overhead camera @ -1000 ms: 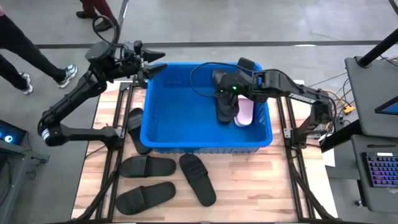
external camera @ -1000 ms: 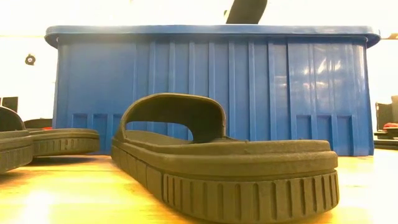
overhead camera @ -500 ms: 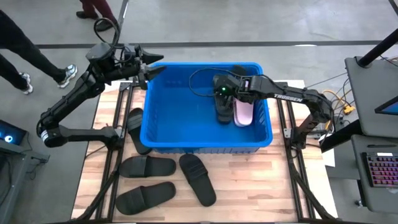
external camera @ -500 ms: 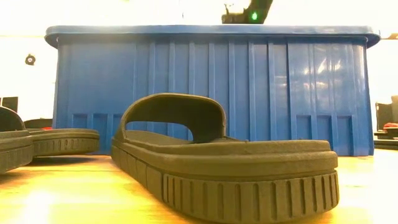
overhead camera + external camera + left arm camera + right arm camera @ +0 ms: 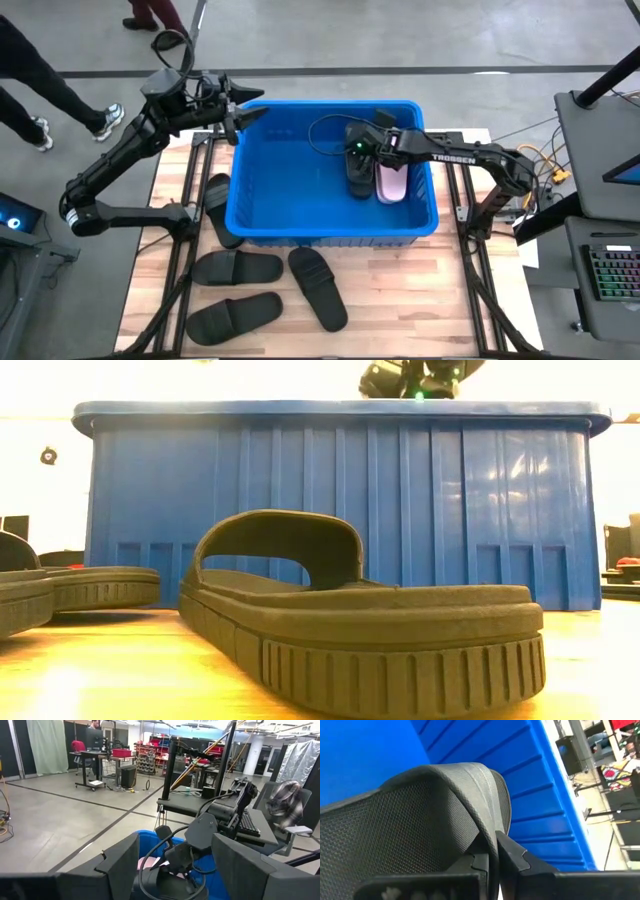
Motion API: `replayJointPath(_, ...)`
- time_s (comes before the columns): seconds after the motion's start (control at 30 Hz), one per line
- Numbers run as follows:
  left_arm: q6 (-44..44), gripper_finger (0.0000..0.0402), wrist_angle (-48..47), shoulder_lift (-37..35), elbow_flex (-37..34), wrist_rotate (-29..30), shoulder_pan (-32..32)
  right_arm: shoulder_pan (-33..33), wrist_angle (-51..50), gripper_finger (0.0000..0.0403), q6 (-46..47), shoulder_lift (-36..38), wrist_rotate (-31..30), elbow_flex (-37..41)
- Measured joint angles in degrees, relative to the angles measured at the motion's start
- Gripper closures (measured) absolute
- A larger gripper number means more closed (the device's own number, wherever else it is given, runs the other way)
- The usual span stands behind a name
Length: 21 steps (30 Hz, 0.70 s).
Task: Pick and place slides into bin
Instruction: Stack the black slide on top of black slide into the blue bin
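- Bin (image 5: 260, 205): blue crate at centre of the high view, standing on the wooden counter (image 5: 400, 300). Its ribbed front wall fills the upper half of the low view.
- Right hand (image 5: 362, 160): inside the bin, right of centre in the high view. The right wrist view shows its fingers (image 5: 512, 857) pinched almost together on the strap of a black slide (image 5: 362, 178).
- Held black slide: inside the bin at its right side, just beside a pink slide (image 5: 392, 180). Whether its sole already rests on the bin floor cannot be told.
- Left hand (image 5: 252, 104): at the bin's upper left corner in the high view, above the rim, fingers spread and holding nothing.
- Slides outside the bin, lower left of the high view: one black slide (image 5: 218, 208) against the bin's left wall, two (image 5: 237, 268) (image 5: 233, 315) lying flat below it, and one (image 5: 318, 288) angled near the front wall.
- Risk: the grip is on a thin edge of strap only; if the hand lifts or swings, the slide may twist or slip.
- Risk: if release comes while the slide is above the floor, it may land on the pink slide and tip.
- Risk: the left hand sits close to the rim; a descent from there could strike the wall.
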<state>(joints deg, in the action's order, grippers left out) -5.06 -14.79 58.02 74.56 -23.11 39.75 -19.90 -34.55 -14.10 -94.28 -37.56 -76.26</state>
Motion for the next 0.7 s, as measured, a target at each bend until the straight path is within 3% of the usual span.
replayJointPath(0.7, 0.00, 0.0169, 0.09, 0.00, 0.01, 1.15, -0.04, -3.48, 13.93, 0.0394, -4.16, 0.00, 0.08, 11.97)
